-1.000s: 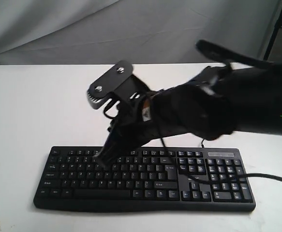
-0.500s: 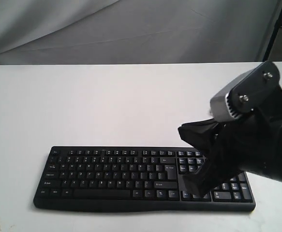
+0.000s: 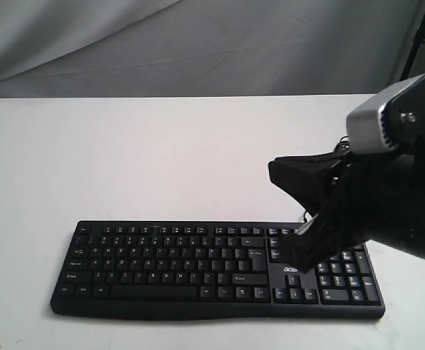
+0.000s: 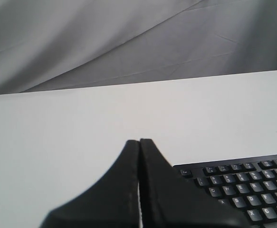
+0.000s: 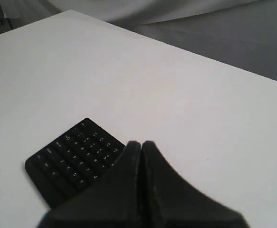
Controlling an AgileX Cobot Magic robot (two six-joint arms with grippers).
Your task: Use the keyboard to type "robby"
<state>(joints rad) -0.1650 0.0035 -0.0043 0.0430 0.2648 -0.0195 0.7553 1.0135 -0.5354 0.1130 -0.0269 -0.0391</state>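
Note:
The black keyboard point(image 3: 197, 266) lies flat near the table's front edge, white legends facing up, with its acer logo beside the number pad. My right gripper point(image 3: 294, 255) is shut with nothing in it. It hovers tilted down-left above the left side of the number pad, and its arm hides part of that pad. In the right wrist view the shut right gripper point(image 5: 140, 143) points past the keyboard's end point(image 5: 74, 159). The left gripper point(image 4: 139, 141) is shut and empty, just off the keyboard's corner point(image 4: 243, 185). It does not show in the exterior view.
The white table point(image 3: 125, 160) stretches bare behind and to the left of the keyboard. A grey cloth backdrop point(image 3: 197, 44) hangs behind it. A dark stand pole point(image 3: 416, 44) rises at the far right.
My right arm has swung from the left letter keys to the right, over the number pad, and then lifted a little. The keyboard has not moved.

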